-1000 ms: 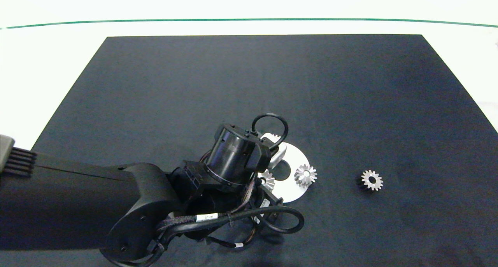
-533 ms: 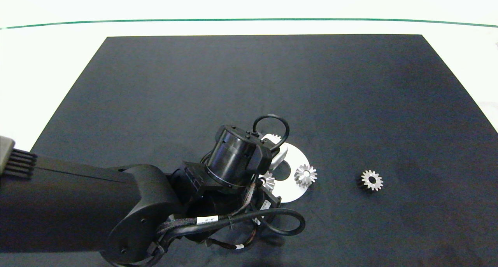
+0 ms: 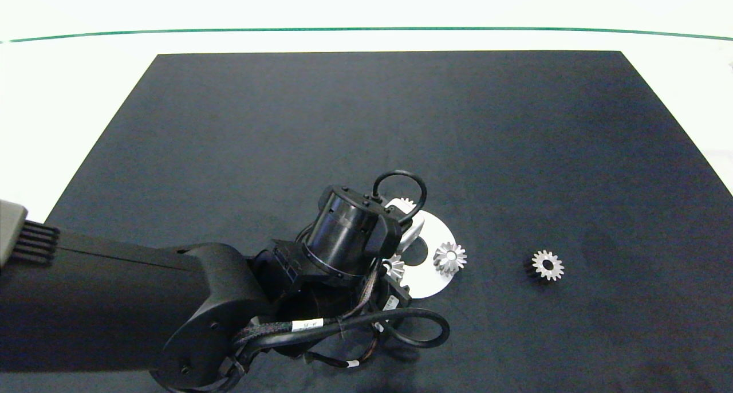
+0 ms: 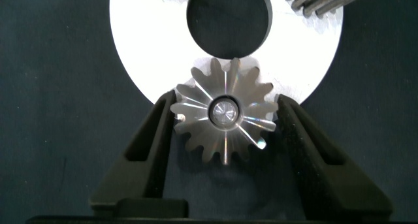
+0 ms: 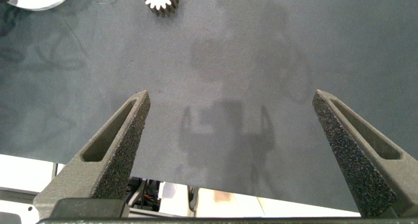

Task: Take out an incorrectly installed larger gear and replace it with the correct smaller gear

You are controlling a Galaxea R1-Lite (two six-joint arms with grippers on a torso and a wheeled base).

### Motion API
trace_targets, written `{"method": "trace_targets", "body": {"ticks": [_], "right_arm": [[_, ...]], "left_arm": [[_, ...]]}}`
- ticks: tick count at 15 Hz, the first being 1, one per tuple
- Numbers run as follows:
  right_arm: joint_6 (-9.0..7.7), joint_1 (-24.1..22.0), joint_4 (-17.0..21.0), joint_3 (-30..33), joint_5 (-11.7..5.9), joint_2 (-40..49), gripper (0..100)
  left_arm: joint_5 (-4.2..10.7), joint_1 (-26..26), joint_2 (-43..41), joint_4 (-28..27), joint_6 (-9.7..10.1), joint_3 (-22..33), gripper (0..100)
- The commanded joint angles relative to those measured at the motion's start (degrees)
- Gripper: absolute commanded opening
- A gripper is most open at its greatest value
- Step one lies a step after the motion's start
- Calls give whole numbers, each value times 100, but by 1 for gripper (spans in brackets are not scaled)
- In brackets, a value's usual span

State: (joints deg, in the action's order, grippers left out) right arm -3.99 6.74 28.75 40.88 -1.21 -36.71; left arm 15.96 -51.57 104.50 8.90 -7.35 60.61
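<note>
Left wrist view: left gripper point(image 4: 224, 116) closed down onto the larger gear point(image 4: 224, 113), one finger point(image 4: 151, 145) against its teeth on each side, at the rim of the white disc point(image 4: 144, 48). Right gripper point(image 5: 228, 126) spread wide above bare dark mat point(image 3: 343, 112), holding nothing. Smaller gear point(image 3: 547, 265) flat on the mat, well apart from the disc.

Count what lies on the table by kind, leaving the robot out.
gears: 4 (larger gear, smaller gear, two other gears)
white disc: 1
black mat: 1
total: 6
</note>
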Motion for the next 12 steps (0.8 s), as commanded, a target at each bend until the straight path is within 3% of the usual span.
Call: {"method": "trace_targets", "body": {"ticks": [1, 12], "right_arm": [[-6, 3, 17, -1, -2, -12, 100], [-6, 3, 17, 8, -2, -12, 100]], "left_arm": [[4, -11, 62, 33, -3, 21, 54], [4, -11, 62, 24, -12, -23, 32]]}}
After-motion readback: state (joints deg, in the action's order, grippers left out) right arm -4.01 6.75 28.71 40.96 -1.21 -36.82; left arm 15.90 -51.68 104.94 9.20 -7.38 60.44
